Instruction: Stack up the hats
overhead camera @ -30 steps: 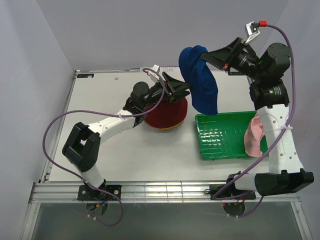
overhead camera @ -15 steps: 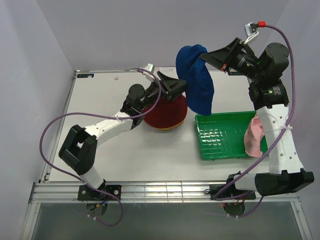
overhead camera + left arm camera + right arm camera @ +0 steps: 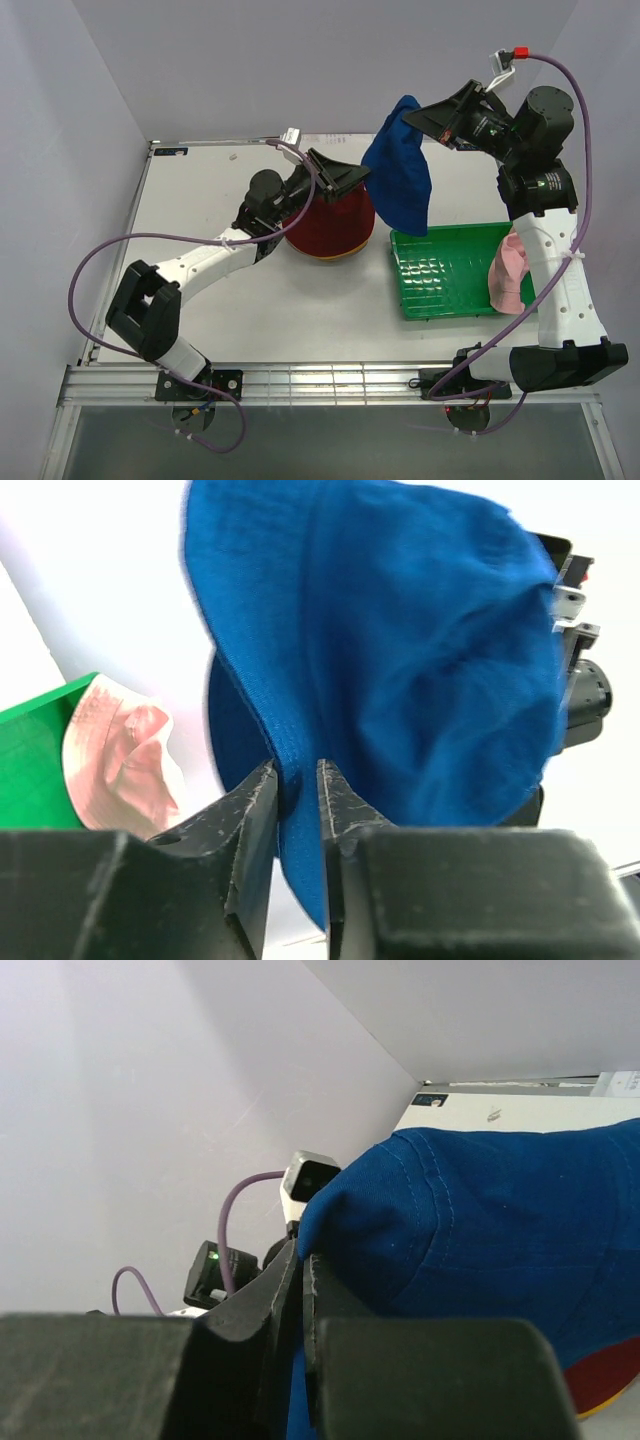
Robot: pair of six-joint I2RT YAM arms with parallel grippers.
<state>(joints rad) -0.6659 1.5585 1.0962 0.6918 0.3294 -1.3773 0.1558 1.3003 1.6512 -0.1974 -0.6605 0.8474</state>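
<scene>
A blue hat [image 3: 400, 180] hangs in the air behind the table's middle. My right gripper [image 3: 414, 116] is shut on its upper edge, and the right wrist view shows the fabric [image 3: 500, 1220] pinched at the right gripper [image 3: 300, 1252]. My left gripper [image 3: 366, 180] reaches up from the left; its jaws are closing on the lower brim of the blue hat [image 3: 400, 650], with the fabric running between them at the left gripper [image 3: 297, 767]. Below sits a dark red hat [image 3: 330, 225] with a yellow rim [image 3: 335, 257] under it. A pink hat [image 3: 510, 270] droops over the tray's right side.
A green plastic tray [image 3: 440, 270] lies at the right of the table, under the hanging blue hat's lower tip. The enclosure's walls stand close behind and to both sides. Purple cables loop off both arms.
My left gripper rose off the dark red hat toward the blue hat and narrowed its jaws onto the brim. The blue hat swung a little to the right and turned.
</scene>
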